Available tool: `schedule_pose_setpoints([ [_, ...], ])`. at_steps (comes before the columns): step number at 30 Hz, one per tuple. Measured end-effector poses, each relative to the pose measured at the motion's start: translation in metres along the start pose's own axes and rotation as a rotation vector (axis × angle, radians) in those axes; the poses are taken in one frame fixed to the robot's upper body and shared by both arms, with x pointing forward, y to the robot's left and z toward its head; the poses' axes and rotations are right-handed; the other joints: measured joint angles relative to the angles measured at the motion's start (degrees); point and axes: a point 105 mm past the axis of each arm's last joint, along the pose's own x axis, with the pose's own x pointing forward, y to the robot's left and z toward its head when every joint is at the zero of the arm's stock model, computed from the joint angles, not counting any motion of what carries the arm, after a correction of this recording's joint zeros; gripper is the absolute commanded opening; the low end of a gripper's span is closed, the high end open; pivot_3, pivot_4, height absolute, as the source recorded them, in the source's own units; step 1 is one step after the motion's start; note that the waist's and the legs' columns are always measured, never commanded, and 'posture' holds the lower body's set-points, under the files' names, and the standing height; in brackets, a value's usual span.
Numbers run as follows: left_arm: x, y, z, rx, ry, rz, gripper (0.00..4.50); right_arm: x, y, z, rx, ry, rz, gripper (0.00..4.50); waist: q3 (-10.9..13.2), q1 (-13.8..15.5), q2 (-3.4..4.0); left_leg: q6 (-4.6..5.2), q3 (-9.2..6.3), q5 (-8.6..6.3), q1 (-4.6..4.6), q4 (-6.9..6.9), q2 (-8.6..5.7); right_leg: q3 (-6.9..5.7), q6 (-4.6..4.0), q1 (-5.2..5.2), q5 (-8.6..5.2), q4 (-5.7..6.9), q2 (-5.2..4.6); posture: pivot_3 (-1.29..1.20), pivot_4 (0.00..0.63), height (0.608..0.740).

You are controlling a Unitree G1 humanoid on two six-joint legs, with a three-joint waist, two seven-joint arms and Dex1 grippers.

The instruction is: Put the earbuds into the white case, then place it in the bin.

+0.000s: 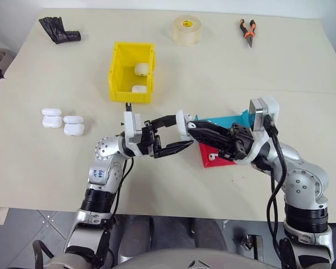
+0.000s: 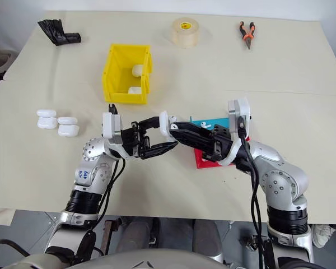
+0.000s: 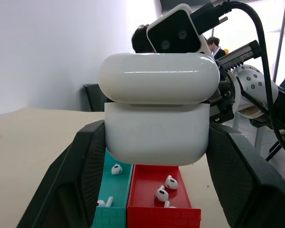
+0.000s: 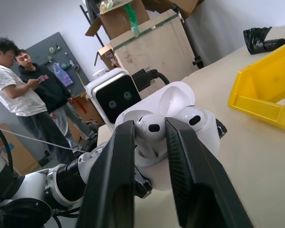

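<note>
Left gripper [image 1: 169, 134] clamped the white case [image 3: 156, 114], lid flipped open, while right gripper [image 4: 149, 137] pinched an earbud [image 4: 149, 127] at it.

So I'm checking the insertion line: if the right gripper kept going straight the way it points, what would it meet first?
Most likely the open white case held in the left gripper, directly ahead of the right gripper and the earbud it grips.

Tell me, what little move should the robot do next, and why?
Probably let go of the earbud and pull the right tool back. That earbud already sits in its socket in the open white case, which the left tool holds.
</note>
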Motion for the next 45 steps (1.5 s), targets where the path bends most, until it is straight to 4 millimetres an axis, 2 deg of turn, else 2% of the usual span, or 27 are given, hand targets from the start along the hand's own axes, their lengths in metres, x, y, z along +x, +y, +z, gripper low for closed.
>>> schedule_pose_setpoints([
  [4, -0.002, 0.004, 0.0, 0.0, 0.0, 0.027, 2.78, 0.002, 0.002, 0.004, -0.027, 0.02, 0.024, 3.23, 0.0, 0.0, 0.0, 0.0, -0.01, 0.0, 0.0, 0.0, 0.0, 0.0, 0.0, 0.0, 0.0, -0.01, 0.0, 0.0, 0.15, 0.74],
  [9, -0.007, 0.004, 0.008, 0.059, 0.073, 0.005, 2.78, -0.012, -0.006, 0.004, -0.082, 0.133, -0.026, 3.23, 0.0, 0.2, 0.0, 0.01, 0.0, -0.01, -0.01, 0.0, 0.0, 0.0, 0.0, 0.02, 0.0, -0.04, 0.0, 0.0, 0.15, 0.74],
  [12, -0.021, 0.014, 0.004, 0.127, 0.261, 0.036, 2.78, -0.025, -0.012, 0.007, -0.125, 0.225, -0.061, 2.6, 0.0, 0.53, 0.0, 0.02, 0.03, -0.01, 0.01, -0.02, 0.0, 0.01, 0.0, 0.01, 0.0, -0.05, 0.01, 0.0, 0.15, 0.74],
  [15, -0.033, 0.023, -0.004, 0.166, 0.446, 0.052, 2.78, -0.031, -0.016, 0.014, -0.179, 0.287, -0.074, 1.61, 0.0, 0.59, 0.0, 0.03, 0.06, -0.02, 0.02, -0.04, 0.0, 0.01, 0.0, 0.01, 0.0, -0.05, 0.03, 0.0, 0.15, 0.74],
  [19, -0.034, 0.025, -0.009, 0.17, 0.558, 0.028, 2.78, -0.022, -0.015, 0.018, -0.243, 0.33, -0.026, 0.15, 0.0, 1.03, 0.0, 0.04, 0.06, -0.02, 0.0, -0.04, 0.0, 0.03, 0.0, -0.01, 0.0, -0.06, 0.02, 0.0, 0.15, 0.74],
  [20, -0.032, 0.023, -0.011, 0.169, 0.568, 0.014, 2.78, -0.017, -0.013, 0.019, -0.25, 0.33, -0.006, 0.05, 0.0, 1.09, 0.0, 0.04, 0.04, -0.02, 0.0, -0.04, 0.01, 0.02, 0.0, 0.0, 0.0, -0.06, 0.02, 0.0, 0.15, 0.74],
  [23, -0.024, 0.016, -0.012, 0.168, 0.569, -0.021, 2.78, 0.001, -0.011, 0.018, -0.265, 0.333, 0.032, 0.05, 0.0, 1.18, -0.01, 0.03, 0.02, -0.02, -0.02, -0.04, 0.01, 0.02, 0.0, -0.01, 0.0, -0.07, 0.02, 0.0, 0.15, 0.74],
  [26, -0.019, 0.011, -0.016, 0.158, 0.554, -0.043, 2.78, 0.017, -0.012, 0.006, -0.264, 0.362, 0.051, 0.05, 0.0, 1.17, -0.01, 0.03, 0.03, -0.02, -0.03, -0.04, 0.01, 0.02, 0.0, -0.02, 0.0, -0.07, 0.02, 0.0, 0.15, 0.74],
  [29, -0.015, 0.008, -0.018, 0.158, 0.542, -0.063, 2.78, 0.021, -0.017, -0.005, -0.256, 0.4, 0.043, 0.05, 0.0, 1.23, -0.01, 0.03, 0.03, -0.02, -0.05, -0.03, 0.0, 0.01, 0.0, -0.02, 0.0, -0.07, 0.02, 0.0, 0.15, 0.74],
  [33, -0.016, 0.007, -0.022, 0.154, 0.553, -0.057, 2.78, 0.022, -0.023, -0.005, -0.296, 0.422, 0.019, 0.05, 0.0, 1.23, -0.01, 0.03, 0.03, -0.02, -0.05, -0.03, -0.01, -0.01, 0.0, -0.02, 0.0, -0.08, 0.02, 0.0, 0.15, 0.74],
  [36, -0.016, 0.008, -0.022, 0.153, 0.553, -0.05, 2.78, 0.015, -0.026, -0.006, -0.307, 0.435, 0.0, 0.05, 0.0, 1.26, -0.01, 0.03, 0.04, -0.02, -0.05, -0.03, -0.01, -0.01, 0.0, -0.01, 0.0, -0.08, 0.02, 0.0, 0.15, 0.74],
  [39, -0.021, 0.008, -0.022, 0.137, 0.537, -0.027, 2.78, -0.007, -0.033, -0.016, -0.275, 0.476, -0.044, 0.05, 0.01, 1.29, -0.01, 0.07, 0.07, -0.04, -0.06, -0.03, -0.02, -0.01, 0.0, -0.01, 0.0, -0.09, 0.01, 0.0, 0.15, 0.74],
  [42, -0.02, 0.009, -0.014, 0.133, 0.485, -0.006, 2.78, -0.023, -0.039, -0.025, -0.23, 0.507, -0.091, 0.05, 0.02, 1.24, -0.04, 0.07, 0.06, -0.04, -0.06, -0.03, -0.01, -0.02, 0.0, -0.01, 0.0, -0.08, 0.01, 0.0, 0.15, 0.74],
  [45, -0.018, 0.009, -0.004, 0.142, 0.434, 0.02, 2.78, -0.031, -0.041, -0.021, -0.268, 0.462, -0.112, 0.05, 0.02, 1.13, -0.04, 0.05, 0.07, -0.03, -0.04, -0.03, 0.03, -0.02, 0.0, -0.02, 0.0, -0.07, 0.01, 0.0, 0.15, 0.74],
])
